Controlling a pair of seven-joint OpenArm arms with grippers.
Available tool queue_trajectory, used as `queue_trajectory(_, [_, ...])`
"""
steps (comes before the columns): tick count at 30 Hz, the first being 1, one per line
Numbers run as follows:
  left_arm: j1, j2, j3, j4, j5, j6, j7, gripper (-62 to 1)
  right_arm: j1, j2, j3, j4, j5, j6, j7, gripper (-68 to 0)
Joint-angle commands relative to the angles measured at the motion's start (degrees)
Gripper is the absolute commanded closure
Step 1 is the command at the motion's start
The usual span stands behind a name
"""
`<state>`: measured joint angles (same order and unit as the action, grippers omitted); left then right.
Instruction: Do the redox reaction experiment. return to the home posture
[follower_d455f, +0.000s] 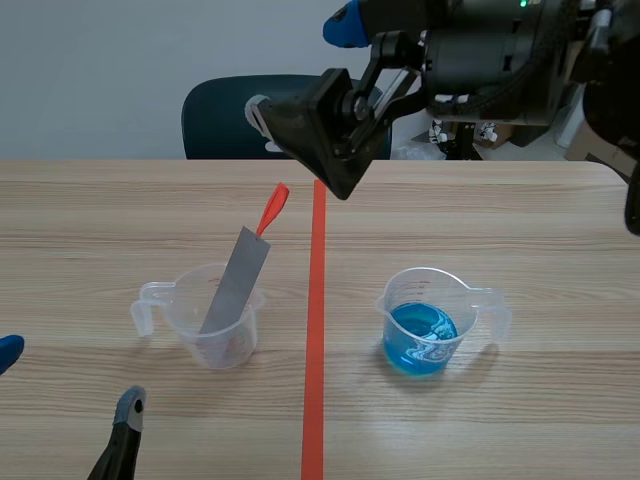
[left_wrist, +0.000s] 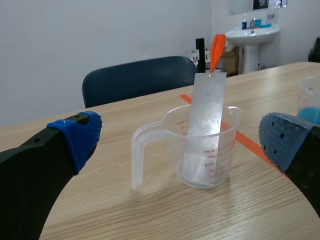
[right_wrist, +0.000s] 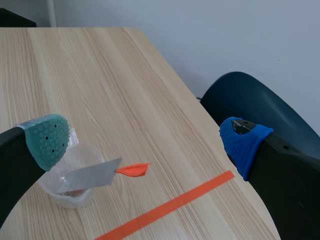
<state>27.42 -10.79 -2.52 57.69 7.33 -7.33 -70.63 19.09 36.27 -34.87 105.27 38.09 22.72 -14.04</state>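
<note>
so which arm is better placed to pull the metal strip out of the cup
Left, probably. The left end effector is open and low, facing the cup with the metal strip straight ahead. The right end effector hangs high above the table.

A light wood-grain tabletop (follower_d455f: 100, 210) carries two clear plastic measuring jugs, both upright and well apart. The left jug (follower_d455f: 240, 345) and the right jug (follower_d455f: 455, 295) stand either side of the orange-red tape line (follower_d455f: 314, 400), handles pointing outward.
</note>
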Motion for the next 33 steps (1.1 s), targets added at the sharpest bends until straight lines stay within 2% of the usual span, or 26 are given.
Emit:
queue_trajectory(1, [0.0,-0.7,-0.1,4.0,0.3,0.1,2.4,-62.3,-0.1,1.9,1.9,0.4,1.2,-0.6,0.9,-63.0])
queue_trajectory(6, [0.1,-2.5,-0.1,12.6,1.3,-0.1,14.7,-62.3,-2.8,7.3,6.1,0.4,5.1,-1.1,0.8,-63.0])
queue_trajectory(8, [0.3,-3.3,-0.1,15.8,1.3,-2.2,18.9,-62.3,-3.8,9.6,7.4,0.4,6.3,-1.4,0.9,-63.0])
queue_trajectory(10, [0.5,-3.9,-0.1,18.7,1.3,-5.7,23.2,-62.3,-6.0,10.9,10.0,0.4,6.3,-2.9,1.5,-63.0])
queue_trajectory(12, [1.2,-4.5,-0.1,21.6,1.2,-7.9,26.0,-62.3,-9.6,10.8,14.1,0.4,6.2,-4.2,1.5,-63.0])
queue_trajectory(15, [3.2,-4.7,-0.1,26.4,0.8,-8.9,28.1,-62.3,-15.5,10.7,20.9,0.4,6.0,-4.3,2.2,-63.0])
queue_trajectory(19, [6.1,-4.6,0.1,32.8,0.8,-9.6,31.8,-62.3,-23.5,10.7,29.9,0.4,4.3,-4.3,7.7,-63.0])
queue_trajectory(22, [7.3,-4.6,0.2,36.5,0.8,-11.9,34.9,-62.3,-28.9,9.5,36.8,0.4,3.2,-4.3,10.3,-63.0])
queue_trajectory(26, [7.3,-4.7,1.1,39.6,0.9,-12.2,40.2,-62.3,-34.0,5.1,45.1,0.7,-1.2,-4.3,11.6,-63.0])
queue_trajectory(30, [7.3,-4.7,1.2,41.0,0.9,-12.2,40.9,-62.3,-38.2,1.2,49.8,2.8,-10.4,-4.3,14.0,-63.0])
queue_trajectory(33, [7.3,-4.7,1.2,41.4,2.2,-12.2,40.9,-62.3,-40.7,-1.9,51.0,4.8,-16.9,-4.4,16.7,-63.0])
